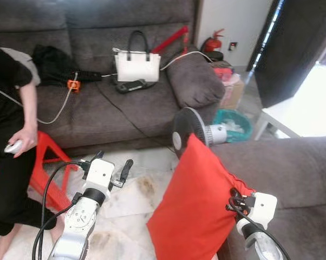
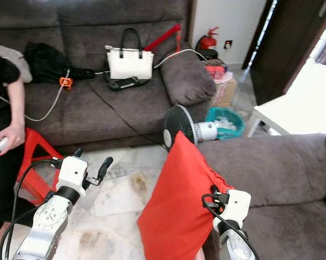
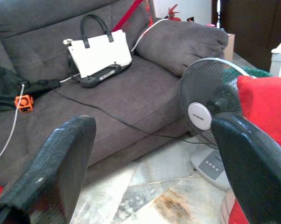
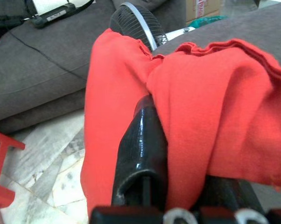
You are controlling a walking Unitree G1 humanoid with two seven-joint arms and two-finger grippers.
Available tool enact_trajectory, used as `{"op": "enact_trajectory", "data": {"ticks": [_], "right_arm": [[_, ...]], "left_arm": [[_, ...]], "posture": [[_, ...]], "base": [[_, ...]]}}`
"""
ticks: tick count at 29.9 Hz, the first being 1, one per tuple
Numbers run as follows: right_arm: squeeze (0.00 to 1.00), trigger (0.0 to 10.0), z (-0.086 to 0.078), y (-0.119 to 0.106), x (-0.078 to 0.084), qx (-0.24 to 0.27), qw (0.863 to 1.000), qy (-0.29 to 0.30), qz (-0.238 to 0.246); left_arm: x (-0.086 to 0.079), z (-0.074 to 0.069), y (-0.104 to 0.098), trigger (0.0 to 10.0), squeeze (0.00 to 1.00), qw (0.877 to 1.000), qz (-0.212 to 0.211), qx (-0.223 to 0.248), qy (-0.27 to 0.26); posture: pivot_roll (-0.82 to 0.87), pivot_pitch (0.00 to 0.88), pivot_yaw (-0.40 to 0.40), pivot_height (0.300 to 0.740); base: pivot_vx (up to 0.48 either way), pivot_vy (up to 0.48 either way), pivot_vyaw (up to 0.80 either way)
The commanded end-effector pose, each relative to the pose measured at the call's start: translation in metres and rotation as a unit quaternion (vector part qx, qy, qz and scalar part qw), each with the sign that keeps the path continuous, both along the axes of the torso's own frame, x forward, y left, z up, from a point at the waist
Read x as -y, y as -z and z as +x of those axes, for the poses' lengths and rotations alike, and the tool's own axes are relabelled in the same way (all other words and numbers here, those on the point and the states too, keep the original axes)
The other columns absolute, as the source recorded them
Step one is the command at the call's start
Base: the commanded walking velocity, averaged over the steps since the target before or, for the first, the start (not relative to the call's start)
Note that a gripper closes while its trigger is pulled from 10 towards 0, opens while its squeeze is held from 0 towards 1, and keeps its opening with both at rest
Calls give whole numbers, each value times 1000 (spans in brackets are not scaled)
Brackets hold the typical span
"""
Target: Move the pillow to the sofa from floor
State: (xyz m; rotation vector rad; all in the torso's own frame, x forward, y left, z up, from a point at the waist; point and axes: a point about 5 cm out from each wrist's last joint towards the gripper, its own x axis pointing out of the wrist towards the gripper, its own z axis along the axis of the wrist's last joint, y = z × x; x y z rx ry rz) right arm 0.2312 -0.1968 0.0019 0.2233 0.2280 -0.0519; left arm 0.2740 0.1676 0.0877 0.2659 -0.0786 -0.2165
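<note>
A red pillow (image 1: 198,206) hangs lifted off the floor, its right edge over the front of the grey sofa section (image 1: 293,173) on my right. My right gripper (image 1: 234,199) is shut on the pillow's right edge; in the right wrist view the red fabric (image 4: 201,107) bunches between its black fingers (image 4: 140,144). My left gripper (image 1: 113,167) is open above the marble floor, left of the pillow, with nothing in it. Its two fingers (image 3: 61,163) stand wide apart in the left wrist view.
A standing fan (image 1: 191,132) sits on the floor just behind the pillow. The long grey sofa (image 1: 98,103) ahead holds a white handbag (image 1: 137,65), cables and a grey cushion (image 1: 195,81). A person (image 1: 11,135) sits at left beside a red stool (image 1: 44,162). A white table (image 1: 298,114) stands at right.
</note>
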Motion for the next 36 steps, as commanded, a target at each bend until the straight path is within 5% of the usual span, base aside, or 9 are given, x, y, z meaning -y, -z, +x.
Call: {"op": "enact_trajectory", "data": {"ticks": [1, 12, 36], "right_arm": [[0, 10000, 12, -18, 10, 47, 999, 13, -15], [0, 10000, 14, -19, 12, 47, 999, 16, -19], [0, 10000, 13, -17, 12, 46, 999, 14, -21]], "left_arm": [[-2, -1, 0, 10000, 0, 1000, 10, -3, -2], [1, 0, -2, 10000, 0, 1000, 16, 5, 7], [1, 0, -2, 10000, 0, 1000, 7, 5, 6]], "posture": [[146, 0, -27, 740], [142, 0, -27, 740], [144, 0, -28, 740]], "base": [[0, 0, -781], [0, -262, -781], [0, 0, -781]]}}
